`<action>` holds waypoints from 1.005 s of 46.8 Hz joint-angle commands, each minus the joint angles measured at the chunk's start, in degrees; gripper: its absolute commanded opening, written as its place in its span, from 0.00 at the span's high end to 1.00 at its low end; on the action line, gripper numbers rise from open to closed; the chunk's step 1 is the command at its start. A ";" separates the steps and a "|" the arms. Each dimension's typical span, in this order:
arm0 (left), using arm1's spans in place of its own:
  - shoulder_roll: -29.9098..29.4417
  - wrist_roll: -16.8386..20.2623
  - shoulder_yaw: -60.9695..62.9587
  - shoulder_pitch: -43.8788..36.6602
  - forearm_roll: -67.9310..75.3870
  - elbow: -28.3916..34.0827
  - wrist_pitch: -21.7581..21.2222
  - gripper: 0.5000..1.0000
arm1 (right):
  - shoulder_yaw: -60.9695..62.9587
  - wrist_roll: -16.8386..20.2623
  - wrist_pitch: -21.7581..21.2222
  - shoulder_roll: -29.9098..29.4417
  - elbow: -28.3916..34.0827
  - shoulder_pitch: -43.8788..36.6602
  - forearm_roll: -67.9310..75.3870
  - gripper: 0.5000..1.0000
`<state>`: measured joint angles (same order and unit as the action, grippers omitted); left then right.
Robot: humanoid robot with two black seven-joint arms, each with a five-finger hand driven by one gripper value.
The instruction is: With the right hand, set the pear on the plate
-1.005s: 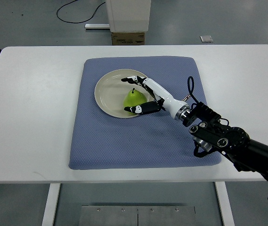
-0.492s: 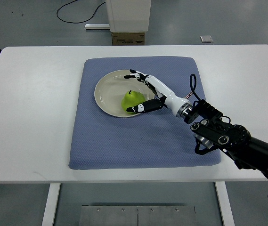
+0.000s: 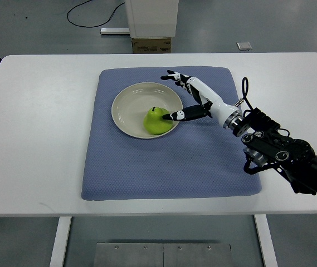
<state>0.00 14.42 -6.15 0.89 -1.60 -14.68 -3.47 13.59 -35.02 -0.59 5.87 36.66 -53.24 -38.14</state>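
A green pear point(image 3: 157, 120) lies on the cream plate point(image 3: 126, 104), in its right half near the rim. My right hand point(image 3: 176, 95) hangs just right of the plate, open, fingers spread, holding nothing. Its thumb tip is close to the pear's right side and the other fingers point(image 3: 176, 75) reach past the plate's upper right rim. The arm runs back to the lower right. The left hand is out of view.
The plate rests on a blue mat point(image 3: 147, 167) laid on a white table point(image 3: 35, 139). Beyond the table's far edge stand a white pedestal with a cardboard box point(image 3: 151, 44) and a black cable on the floor.
My right hand was already open and has drawn back a little to the right and up. The pear stays put on the plate.
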 commanded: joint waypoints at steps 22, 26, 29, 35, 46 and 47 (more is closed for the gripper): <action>0.00 0.00 0.00 -0.01 -0.07 0.00 0.04 0.00 | 22.09 6.98 -1.08 3.44 -0.80 5.25 3.59 0.00; 0.00 0.00 0.00 -0.01 -0.07 0.00 -0.05 0.00 | 25.08 8.91 -0.91 2.92 -0.97 5.43 4.30 0.00; 0.00 -0.09 0.00 -0.01 -0.07 0.00 -0.05 0.00 | 27.80 10.75 -0.91 2.30 -1.15 6.04 5.26 0.00; 0.00 0.00 0.00 -0.01 -0.07 0.00 -0.05 0.00 | 34.30 15.59 -0.91 1.42 -1.32 7.01 5.53 0.00; 0.00 0.00 0.00 -0.01 -0.07 0.00 0.04 0.00 | 43.10 20.60 -0.91 0.81 -1.41 8.15 5.53 0.00; 0.00 0.00 0.00 -0.01 -0.07 0.00 0.04 0.00 | 43.71 20.78 -0.91 0.72 -1.41 8.15 5.53 0.00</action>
<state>0.00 14.41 -6.15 0.88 -1.64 -14.68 -3.47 55.63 -15.03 -1.48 6.68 35.23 -45.18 -32.60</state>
